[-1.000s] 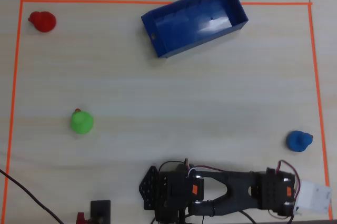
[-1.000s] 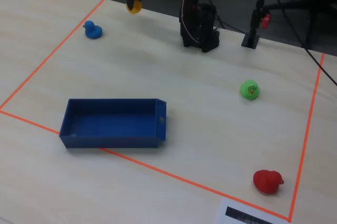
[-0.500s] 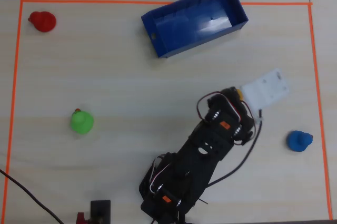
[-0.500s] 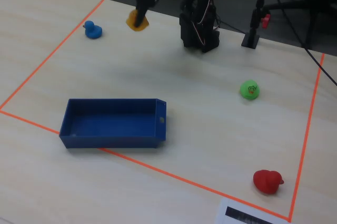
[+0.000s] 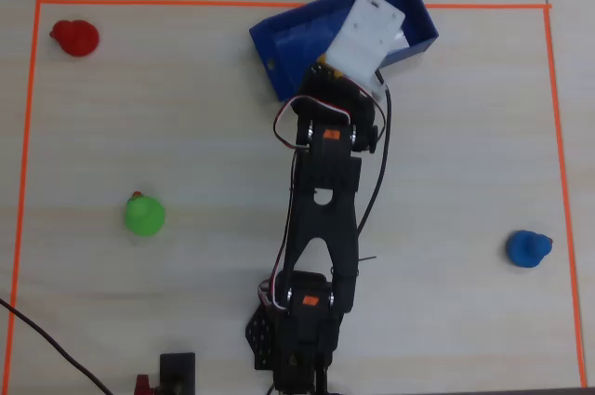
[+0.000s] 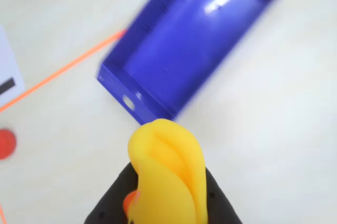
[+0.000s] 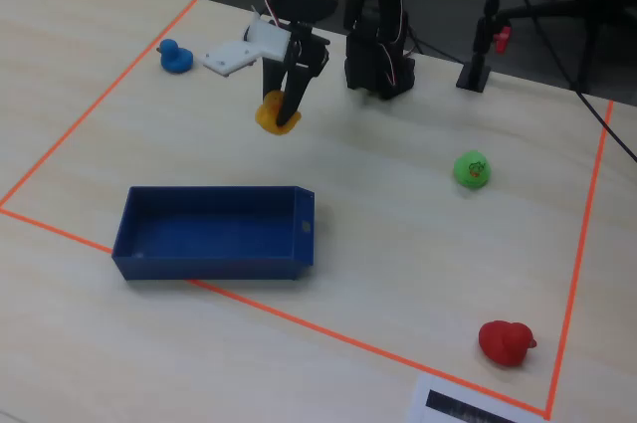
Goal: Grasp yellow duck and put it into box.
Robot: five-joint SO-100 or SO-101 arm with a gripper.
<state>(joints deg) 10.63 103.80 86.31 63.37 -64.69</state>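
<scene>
In the wrist view the yellow duck fills the bottom of the picture, right up close, with a bit of orange showing low on its left side. The black jaws are squeezed tight on both sides of the duck and hold it up in the air. Just past the duck sits the box, a long dark blue bin with its open top facing up, and the near short wall has a small hole in it. The box looks a little blurry here. In the fixed view the duck hangs above the bare tabletop, in the pinch of the black jaws, a little way from the box and not over it. In the overhead view the arm stretches from the bottom edge up toward the box, and its white part covers some of the box. Farther off on the tabletop stand a green duck, a blue duck and a red duck, each well apart from the box. A thin orange line of tape runs around the work area, and one long side of the box lies on it.
</scene>
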